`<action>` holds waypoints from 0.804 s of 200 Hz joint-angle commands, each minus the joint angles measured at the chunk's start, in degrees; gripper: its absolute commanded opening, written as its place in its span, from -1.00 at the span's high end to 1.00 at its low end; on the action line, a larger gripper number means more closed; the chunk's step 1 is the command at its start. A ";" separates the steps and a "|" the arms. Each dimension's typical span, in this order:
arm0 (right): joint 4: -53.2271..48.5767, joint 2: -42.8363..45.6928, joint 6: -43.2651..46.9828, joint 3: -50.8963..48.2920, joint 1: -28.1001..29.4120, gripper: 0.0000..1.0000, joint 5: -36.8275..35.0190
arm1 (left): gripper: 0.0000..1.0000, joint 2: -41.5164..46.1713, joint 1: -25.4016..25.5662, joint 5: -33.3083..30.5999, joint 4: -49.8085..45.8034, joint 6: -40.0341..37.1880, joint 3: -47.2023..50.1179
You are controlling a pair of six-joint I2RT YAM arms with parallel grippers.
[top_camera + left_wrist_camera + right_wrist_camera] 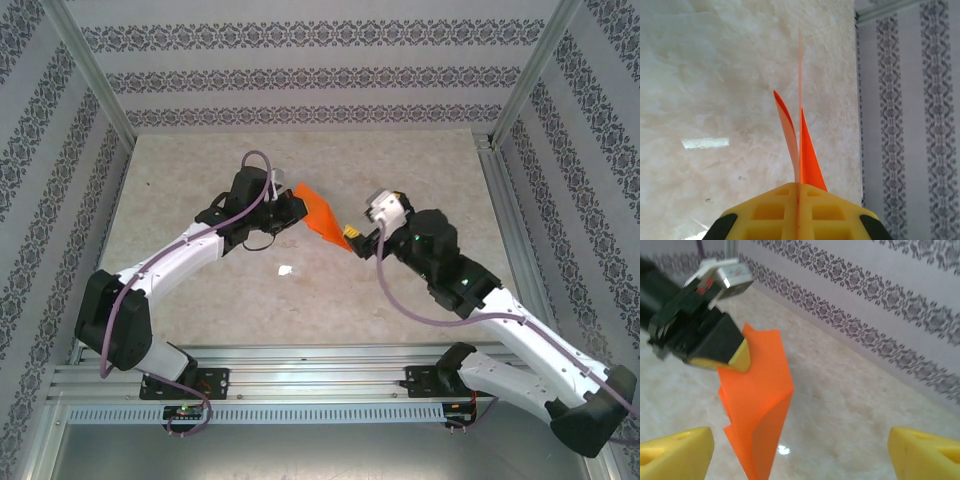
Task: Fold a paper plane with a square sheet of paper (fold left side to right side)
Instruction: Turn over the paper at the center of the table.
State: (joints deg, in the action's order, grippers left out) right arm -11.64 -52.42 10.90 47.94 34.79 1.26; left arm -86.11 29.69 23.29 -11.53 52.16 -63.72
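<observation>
Above bare table (200, 290), left pincer (292, 206) clamps an edge of the orange paper (322, 218); right pincer (352, 238) gapes.

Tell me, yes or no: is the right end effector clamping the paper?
No, the right end effector stands wide open; the left end effector pinches the orange paper.

Pale marbled tabletop (200, 290), grey damask-striped walls (300, 70), aluminium corner posts (94, 75), soft even light

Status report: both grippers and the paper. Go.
Left gripper shut on the folded orange paper, held above the table. Right gripper open at its lower end. Nothing in the way.
</observation>
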 commanded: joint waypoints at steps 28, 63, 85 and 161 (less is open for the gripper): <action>10.45 -13.69 -33.54 -2.73 -19.30 -0.63 47.07 | 1.00 -3.43 -0.27 20.82 0.83 -22.60 -3.42; 16.49 -20.79 -35.73 -3.87 -21.63 -0.46 53.81 | 1.00 -2.69 -0.41 24.72 -5.43 -32.31 -5.04; 20.26 -24.11 -36.43 -4.42 -21.75 -0.39 58.33 | 1.00 -3.34 -0.42 27.77 -7.28 -35.24 -6.34; 24.30 -26.00 -36.39 -6.53 -21.82 -0.02 62.33 | 1.00 -5.49 -0.38 29.55 -10.79 -38.72 -8.78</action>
State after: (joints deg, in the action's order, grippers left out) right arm 8.38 -78.61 -25.32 42.54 13.72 60.29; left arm -89.84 29.63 51.33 -19.92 16.69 -70.72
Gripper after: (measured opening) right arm 0.546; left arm 0.057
